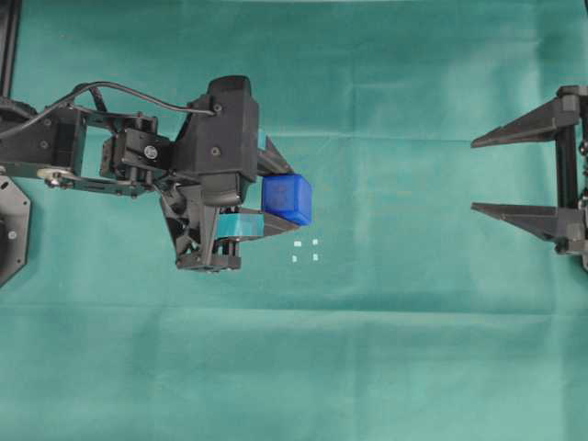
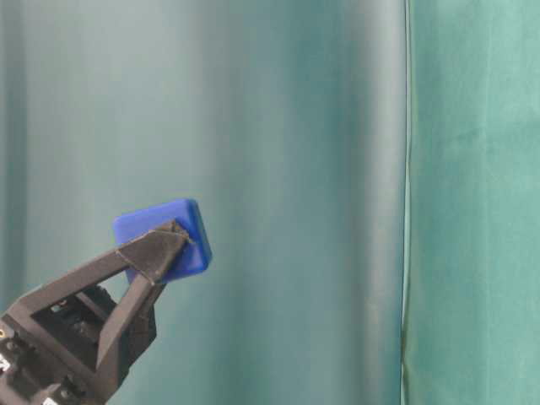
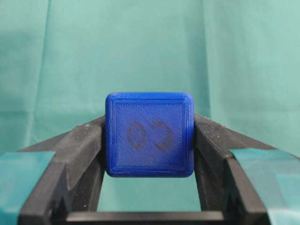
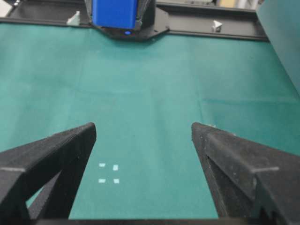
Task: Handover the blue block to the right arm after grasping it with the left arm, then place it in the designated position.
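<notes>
My left gripper, with teal tape on its finger bases, is shut on the blue block and holds it above the green cloth. The block sits in the middle of the left wrist view, squeezed between both fingers, with a faint dark mark on its face. It also shows in the table-level view and at the top of the right wrist view. My right gripper is open and empty at the right edge, its fingers pointing toward the block. The designated position is four white marks just below and right of the block, also in the right wrist view.
Green cloth covers the table. A black frame rail runs along the far edge in the right wrist view. A green curtain hangs behind in the table-level view.
</notes>
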{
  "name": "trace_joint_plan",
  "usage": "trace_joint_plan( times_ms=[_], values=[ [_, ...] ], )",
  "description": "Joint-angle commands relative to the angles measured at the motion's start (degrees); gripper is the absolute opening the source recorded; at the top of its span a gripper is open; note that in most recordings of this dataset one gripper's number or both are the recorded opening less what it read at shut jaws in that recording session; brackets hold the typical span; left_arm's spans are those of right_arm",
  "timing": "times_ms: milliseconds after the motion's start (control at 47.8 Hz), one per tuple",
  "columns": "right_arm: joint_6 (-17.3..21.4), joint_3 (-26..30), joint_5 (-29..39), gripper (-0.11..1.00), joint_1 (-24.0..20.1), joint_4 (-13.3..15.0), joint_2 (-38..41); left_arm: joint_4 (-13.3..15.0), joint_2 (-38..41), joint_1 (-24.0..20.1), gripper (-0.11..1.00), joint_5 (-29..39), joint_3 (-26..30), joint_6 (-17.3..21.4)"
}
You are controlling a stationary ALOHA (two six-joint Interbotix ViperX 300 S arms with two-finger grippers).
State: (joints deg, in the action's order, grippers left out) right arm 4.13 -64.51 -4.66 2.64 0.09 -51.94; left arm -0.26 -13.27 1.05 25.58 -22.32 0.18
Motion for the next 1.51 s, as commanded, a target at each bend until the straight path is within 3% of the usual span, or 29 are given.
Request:
trace_joint_plan(
  times_ms=[0, 230, 712, 1214, 1277, 1486],
  values=[
    [-0.2, 1.1, -0.4, 0.95, 0.2, 0.2, 0.3, -0.2, -1.5, -0.1, 0.46, -1.0, 1.2, -0.1],
    [-0.4, 1.1, -0.4, 0.95, 0.2, 0.3, 0.3, -0.2, -2.9, -0.1, 0.46, -5.4, -0.6, 0.0],
    [-0.4, 1.4, -2.5, 0.95, 0.2, 3.4, 0.1, -0.1, -10.5, -0.2, 0.46, -27.4, -11.9, 0.1],
    [-0.8, 1.9, -2.4, 0.95, 0.2, 3.4, 0.4, 0.0, -10.8, -0.5, 0.46, -26.7, -12.1, -0.1],
    [-1.4, 2.5, -2.4, 0.95, 0.2, 4.5, 0.4, 0.0, -10.8, -0.6, 0.46, -26.7, -12.1, -0.1],
    [-5.7, 4.8, -2.4, 0.95, 0.2, 12.7, 0.4, 0.0, -10.8, -0.7, 0.46, -26.7, -12.1, -0.1]
  ],
)
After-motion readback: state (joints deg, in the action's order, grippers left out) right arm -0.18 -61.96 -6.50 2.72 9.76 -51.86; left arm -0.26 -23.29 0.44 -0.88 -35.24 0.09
